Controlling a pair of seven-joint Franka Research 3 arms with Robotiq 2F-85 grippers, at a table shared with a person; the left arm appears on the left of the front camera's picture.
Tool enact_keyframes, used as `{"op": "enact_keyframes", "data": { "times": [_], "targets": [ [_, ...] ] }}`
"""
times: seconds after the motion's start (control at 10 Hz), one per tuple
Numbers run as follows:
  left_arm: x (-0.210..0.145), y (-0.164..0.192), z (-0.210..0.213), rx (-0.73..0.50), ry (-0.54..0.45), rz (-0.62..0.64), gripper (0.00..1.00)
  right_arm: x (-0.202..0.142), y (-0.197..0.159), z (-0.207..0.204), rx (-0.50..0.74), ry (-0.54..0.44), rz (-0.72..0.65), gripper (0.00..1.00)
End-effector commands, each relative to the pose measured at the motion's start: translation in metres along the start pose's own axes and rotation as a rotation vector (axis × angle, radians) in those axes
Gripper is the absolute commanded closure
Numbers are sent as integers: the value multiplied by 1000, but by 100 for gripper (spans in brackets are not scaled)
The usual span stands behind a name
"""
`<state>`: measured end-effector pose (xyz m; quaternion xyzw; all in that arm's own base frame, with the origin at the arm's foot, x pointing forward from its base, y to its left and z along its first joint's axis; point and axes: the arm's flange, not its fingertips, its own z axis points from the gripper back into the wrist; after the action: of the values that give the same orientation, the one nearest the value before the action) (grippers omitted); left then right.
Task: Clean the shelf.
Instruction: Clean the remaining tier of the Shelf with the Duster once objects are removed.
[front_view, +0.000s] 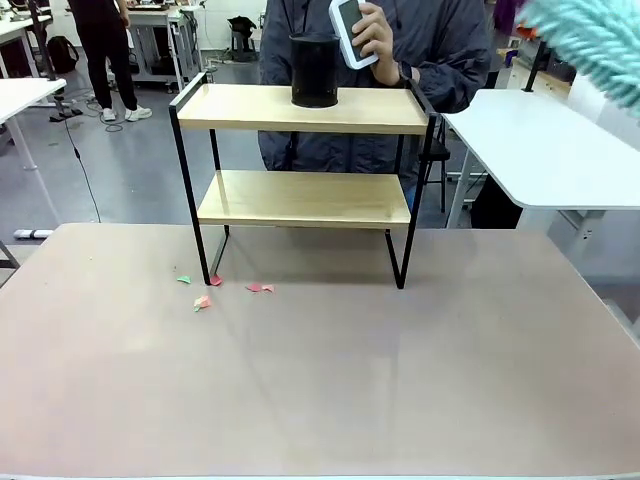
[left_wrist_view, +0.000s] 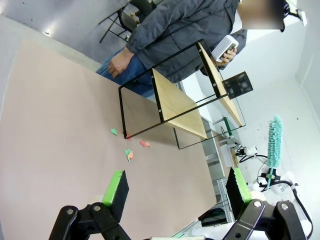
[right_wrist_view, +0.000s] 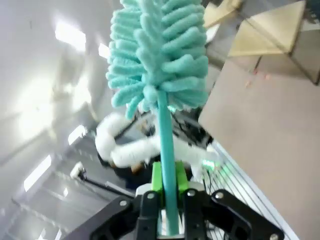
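At the far middle of the tan table (front_view: 320, 380), the front view shows the shelf (front_view: 305, 198) standing upright on its four black legs, two light wooden boards one above the other. A black cylinder (front_view: 315, 70) stands on the top board, near its middle. Behind the shelf a person's hand (front_view: 380, 38) holds a white device (front_view: 347, 30) above the top board. Small green and pink paper scraps (front_view: 203, 301) lie on the table beside the shelf's front left leg. A blurred teal duster (front_view: 590, 45) shows in the upper right corner, above a white table (front_view: 540, 150).

In the left wrist view, the left gripper (left_wrist_view: 177, 187) hangs above the table with its jaws spread wide and nothing between the green pads (left_wrist_view: 116, 186). The shelf (left_wrist_view: 180, 102) lies well beyond it and appears tilted by the wrist's roll, the scraps (left_wrist_view: 129, 154) by its near leg. The person's other hand (left_wrist_view: 120, 62) hangs behind the shelf. Far to the right, the duster (left_wrist_view: 274, 142) stands upright.

In the right wrist view, the right gripper (right_wrist_view: 169, 181) is clamped tight on the duster's thin teal handle, and the fluffy head (right_wrist_view: 160, 55) rises straight above it. The shelf (right_wrist_view: 270, 30) sits well apart, at the upper right, on the table.
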<state>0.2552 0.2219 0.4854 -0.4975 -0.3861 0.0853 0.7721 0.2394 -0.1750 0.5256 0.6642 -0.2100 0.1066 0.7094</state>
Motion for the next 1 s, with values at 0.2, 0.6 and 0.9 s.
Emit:
{"op": "enact_keyframes", "data": {
  "times": [0.2, 0.6, 0.9],
  "targets": [
    [-1, 0, -2, -17, -14, -24, 0, -4, -119, 24, -34, -154, -298, 100],
    [-1, 0, -2, -17, -14, -24, 0, -11, -152, -18, -297, -50, -496, 100],
    [-1, 0, -2, -17, -14, -24, 0, -20, -166, 20, -66, -123, -423, 100]
  ]
}}
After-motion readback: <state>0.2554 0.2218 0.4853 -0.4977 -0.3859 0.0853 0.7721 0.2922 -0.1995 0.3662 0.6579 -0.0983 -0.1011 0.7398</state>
